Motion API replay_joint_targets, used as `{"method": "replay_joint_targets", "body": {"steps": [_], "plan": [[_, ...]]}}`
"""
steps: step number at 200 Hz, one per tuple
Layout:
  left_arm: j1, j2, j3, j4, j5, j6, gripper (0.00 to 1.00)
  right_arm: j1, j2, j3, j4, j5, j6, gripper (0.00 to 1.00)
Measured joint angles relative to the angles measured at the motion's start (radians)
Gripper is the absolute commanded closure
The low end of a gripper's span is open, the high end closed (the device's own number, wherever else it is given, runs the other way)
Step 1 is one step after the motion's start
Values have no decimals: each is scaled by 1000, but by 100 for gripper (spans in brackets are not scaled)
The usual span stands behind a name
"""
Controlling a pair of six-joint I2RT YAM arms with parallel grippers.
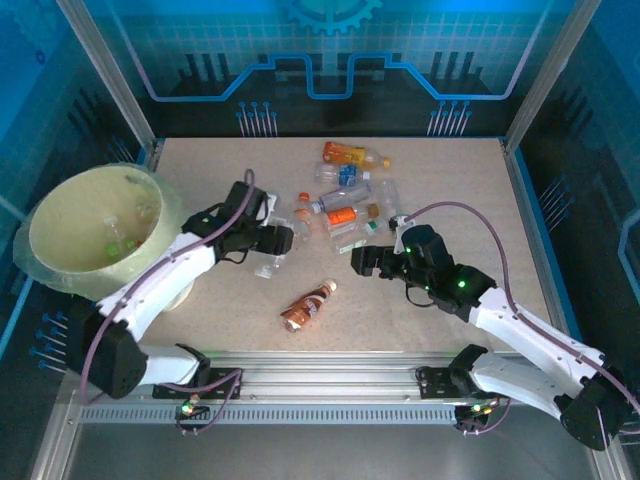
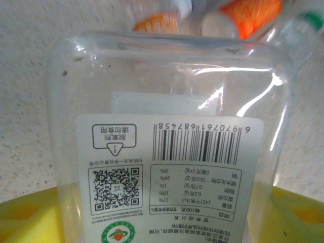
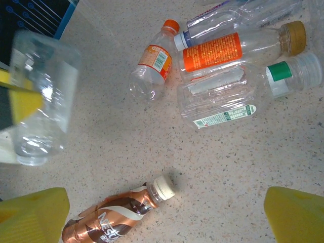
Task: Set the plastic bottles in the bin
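Observation:
My left gripper (image 1: 274, 242) is shut on a clear plastic bottle (image 1: 268, 264) just right of the bin (image 1: 60, 200). In the left wrist view that bottle (image 2: 167, 96) and its white barcode label stand between the yellow fingers (image 2: 30, 223). The right wrist view has it at the left (image 3: 43, 96), with a yellow pad pressed on it. My right gripper (image 1: 362, 262) stands open above the table (image 3: 164, 217), beside a green-capped bottle. Several more bottles (image 1: 345, 195) lie in a cluster behind.
The bin is a cream bucket at the table's left edge, with a couple of bottles inside (image 1: 120, 240). An orange bottle (image 1: 350, 155) lies near the back. In the right wrist view, orange-labelled (image 3: 152, 63) and green-capped (image 3: 228, 96) bottles lie ahead. Metal frame posts stand at the corners.

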Motion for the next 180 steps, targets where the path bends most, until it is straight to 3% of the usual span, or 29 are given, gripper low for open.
{"method": "replay_joint_targets", "body": {"steps": [60, 122, 157, 180], "plan": [[22, -142, 18, 40, -5, -92, 26, 1, 0, 3, 7, 19, 0, 0], [48, -173, 264, 13, -31, -98, 25, 1, -3, 24, 2, 32, -3, 0], [50, -202, 398, 8, -94, -66, 25, 2, -6, 24, 2, 46, -8, 0], [51, -210, 466, 11, -194, -34, 27, 2, -6, 24, 2, 48, -8, 0]]}}
